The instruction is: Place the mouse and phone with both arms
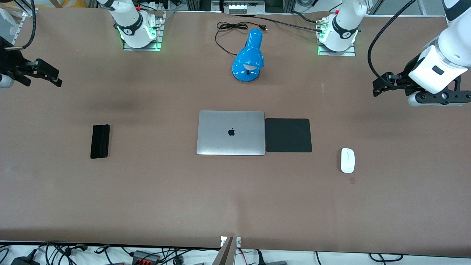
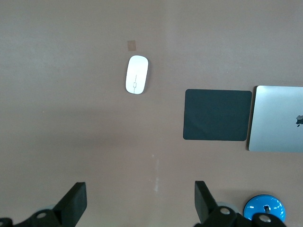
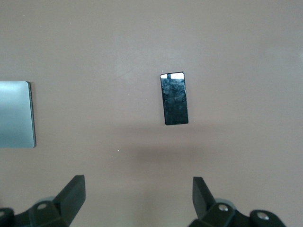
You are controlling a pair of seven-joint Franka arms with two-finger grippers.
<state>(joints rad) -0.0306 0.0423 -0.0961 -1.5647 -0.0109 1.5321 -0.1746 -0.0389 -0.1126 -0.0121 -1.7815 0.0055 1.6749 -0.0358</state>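
Observation:
The white mouse (image 1: 347, 160) lies on the brown table toward the left arm's end, and also shows in the left wrist view (image 2: 137, 81). The black phone (image 1: 100, 141) lies flat toward the right arm's end, and also shows in the right wrist view (image 3: 173, 98). My left gripper (image 1: 380, 87) hangs open and empty in the air over bare table at its end; its open fingers frame bare table in its wrist view (image 2: 140, 198). My right gripper (image 1: 54, 78) hangs open and empty over bare table at its end, also seen in its wrist view (image 3: 138, 196).
A closed silver laptop (image 1: 231, 132) lies mid-table with a square black mouse pad (image 1: 288, 135) beside it, toward the mouse. A blue desk lamp (image 1: 249, 55) with a black cord stands between the arm bases. A small brown patch (image 1: 352, 180) marks the table near the mouse.

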